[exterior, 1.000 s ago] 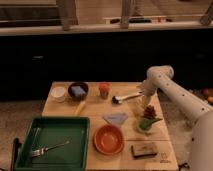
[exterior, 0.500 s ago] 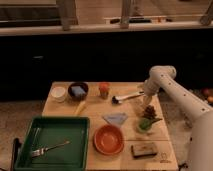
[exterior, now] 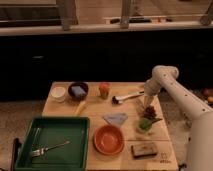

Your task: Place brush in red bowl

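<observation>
The brush (exterior: pixel 129 96) lies flat on the wooden table (exterior: pixel 95 111), behind the middle. Its dark head points left and its pale handle points right. The orange-red bowl (exterior: pixel 109 139) stands at the table's front and has nothing in it. My gripper (exterior: pixel 148 104) hangs from the white arm (exterior: pixel 165 80) over the table's right side. It is just right of the handle's end and slightly in front of it. The bowl is well forward and left of the gripper.
A green tray (exterior: pixel 30 131) holding a fork (exterior: pixel 49 149) fills the front left. A white cup (exterior: pixel 59 93), a dark maroon bowl (exterior: pixel 78 91), a small orange object (exterior: pixel 104 90) and a yellow piece (exterior: pixel 80 107) stand behind it. A blue-grey cloth (exterior: pixel 116 118), a green dish (exterior: pixel 145 125) and a brown block (exterior: pixel 145 149) are near the bowl.
The arm's wrist has shifted only slightly, staying close to the handle's right end. The brush has not moved.
</observation>
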You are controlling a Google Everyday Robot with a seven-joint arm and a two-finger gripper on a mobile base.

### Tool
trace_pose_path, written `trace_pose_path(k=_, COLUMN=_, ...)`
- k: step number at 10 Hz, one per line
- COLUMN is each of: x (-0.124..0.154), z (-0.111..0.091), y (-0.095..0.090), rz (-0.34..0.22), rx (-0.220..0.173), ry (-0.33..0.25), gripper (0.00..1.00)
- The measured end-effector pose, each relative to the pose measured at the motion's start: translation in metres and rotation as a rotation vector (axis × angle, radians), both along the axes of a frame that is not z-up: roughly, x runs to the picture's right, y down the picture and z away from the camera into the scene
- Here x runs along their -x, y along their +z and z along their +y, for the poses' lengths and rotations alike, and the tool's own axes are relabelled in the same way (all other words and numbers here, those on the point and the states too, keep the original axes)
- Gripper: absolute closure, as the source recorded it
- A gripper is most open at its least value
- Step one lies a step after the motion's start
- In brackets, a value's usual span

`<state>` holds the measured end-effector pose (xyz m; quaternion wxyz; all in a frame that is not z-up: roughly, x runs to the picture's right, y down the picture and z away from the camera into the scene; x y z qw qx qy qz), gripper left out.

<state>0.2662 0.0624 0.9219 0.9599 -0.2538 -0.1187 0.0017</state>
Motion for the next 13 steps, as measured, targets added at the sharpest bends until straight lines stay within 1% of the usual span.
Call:
trace_pose_path(k=2, x=-0.003, z=0.001, y=0.001, rz=-0.001, rx=0.003, ry=0.011, gripper=0.20)
trace_pose_path(k=3, x=-0.003, z=0.002, y=0.001, rz=0.001, rx=0.002, ry=0.003, gripper=0.20)
trace_pose_path(k=5, x=0.012, z=0.002, y=0.002, rz=0.006, rx=-0.010, ry=-0.013, gripper=0.20)
trace_pose_path(k=6, x=0.024, z=0.001, y=0.001, rz=0.010, rx=-0.026, ry=-0.022, gripper=0.20)
trace_pose_path(k=8, x=0.030, z=0.001, y=0.000, rz=0.026, rx=-0.048, ry=-0.033, gripper=0.20)
trace_pose_path(k=10, x=0.041, z=0.000, y=0.002, rz=0.025, rx=-0.055, ry=-0.048, gripper=0.20)
trace_pose_path(k=13, x=0.054, z=-0.001, y=0.003, rz=0.021, rx=-0.051, ry=-0.071, gripper=0.20)
